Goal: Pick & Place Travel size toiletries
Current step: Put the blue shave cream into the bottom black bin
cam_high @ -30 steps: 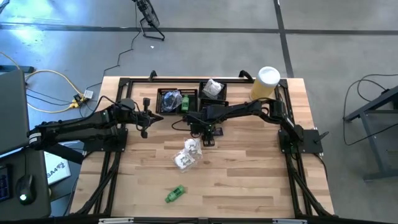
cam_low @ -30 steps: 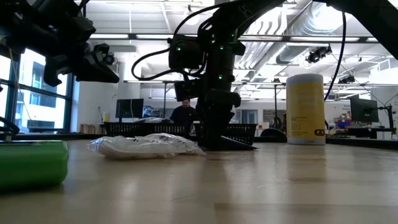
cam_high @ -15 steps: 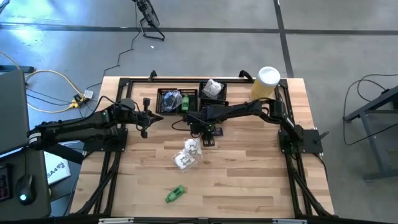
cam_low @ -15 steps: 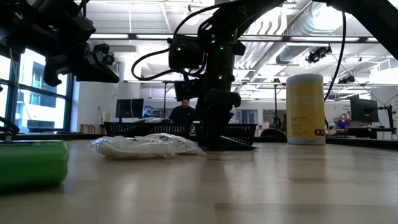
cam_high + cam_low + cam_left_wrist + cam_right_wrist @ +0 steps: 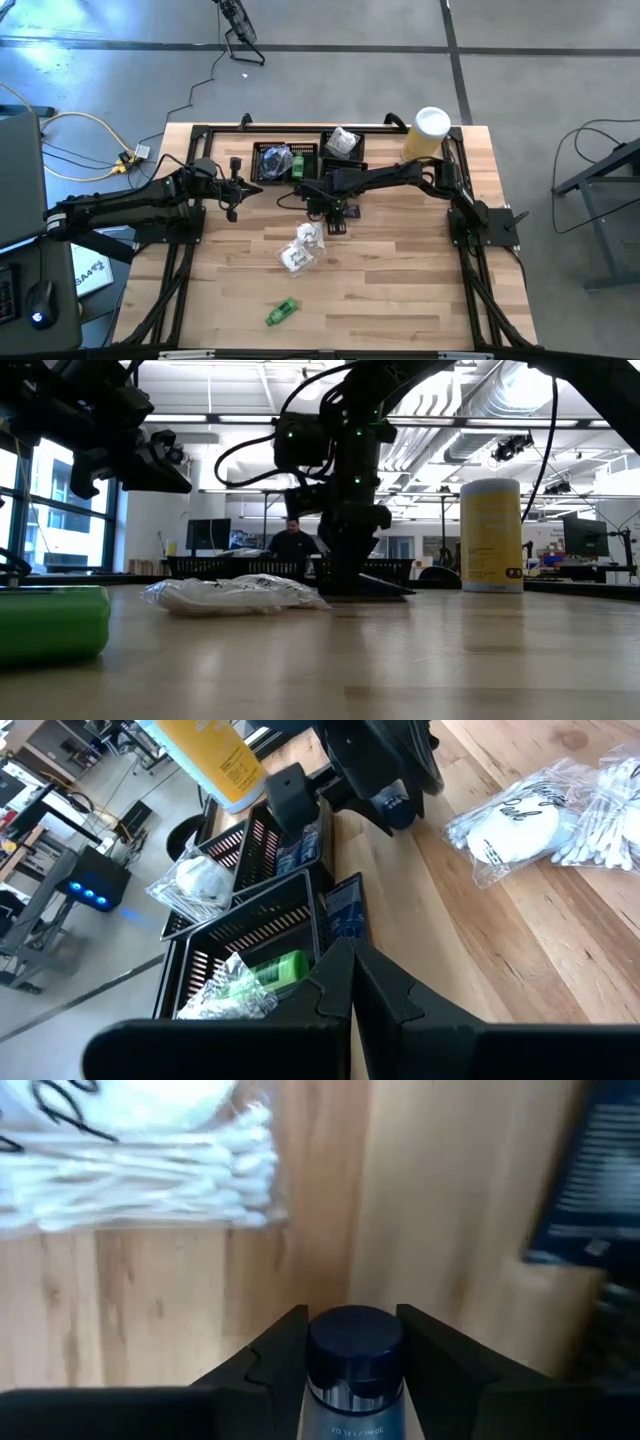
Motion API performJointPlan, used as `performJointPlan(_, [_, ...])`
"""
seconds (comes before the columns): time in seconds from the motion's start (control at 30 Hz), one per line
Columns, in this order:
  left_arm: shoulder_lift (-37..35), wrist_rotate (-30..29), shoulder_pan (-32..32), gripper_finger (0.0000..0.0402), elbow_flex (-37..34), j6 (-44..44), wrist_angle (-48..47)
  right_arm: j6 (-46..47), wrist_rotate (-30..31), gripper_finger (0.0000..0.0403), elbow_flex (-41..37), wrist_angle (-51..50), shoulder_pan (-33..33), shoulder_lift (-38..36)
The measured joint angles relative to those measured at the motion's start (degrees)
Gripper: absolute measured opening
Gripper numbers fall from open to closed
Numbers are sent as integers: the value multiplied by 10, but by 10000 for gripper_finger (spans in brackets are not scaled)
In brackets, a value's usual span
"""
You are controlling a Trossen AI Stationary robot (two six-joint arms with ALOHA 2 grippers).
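My right gripper [image 5: 335,222] points straight down over the table's middle, just in front of the trays, and is closing on a small pale bottle with a dark navy cap [image 5: 354,1348]. A clear bag of cotton swabs and white pads [image 5: 303,247] lies on the wood near it. A green tube [image 5: 282,312] lies toward the near edge. A dark packet [image 5: 590,1180] lies flat beside the trays. My left gripper [image 5: 232,190] hangs shut and holding nothing above the table's left side. My right gripper has the small bottle between its two fingers [image 5: 275,1355] at the cap end [image 5: 354,1342]. The fingers come from above, pointing down, and lie across the bottle. Their tips are down at the table top [image 5: 350,588]. Whether the bottle still rests on the wood cannot be told.
Two black mesh trays [image 5: 285,163] [image 5: 343,145] at the far side hold green and white toiletries. A tall yellow cylinder with a white lid [image 5: 427,135] stands at the far right. A black frame [image 5: 200,130] rims the table. A person [image 5: 293,540] sits in the room behind.
My right gripper has stayed in place and drawn its fingers in around the small bottle. Everything else lies as it did.
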Motion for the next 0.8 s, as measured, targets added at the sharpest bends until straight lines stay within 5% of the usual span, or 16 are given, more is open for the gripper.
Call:
performJointPlan(0.47, [0, 0, 0, 1, -1, 1, 0, -1, 34, 141, 0, -7, -3, -84])
performJointPlan(0.8, [0, 0, 0, 1, -1, 2, 0, -44, 128, 124, 1, 58, -37, -128])
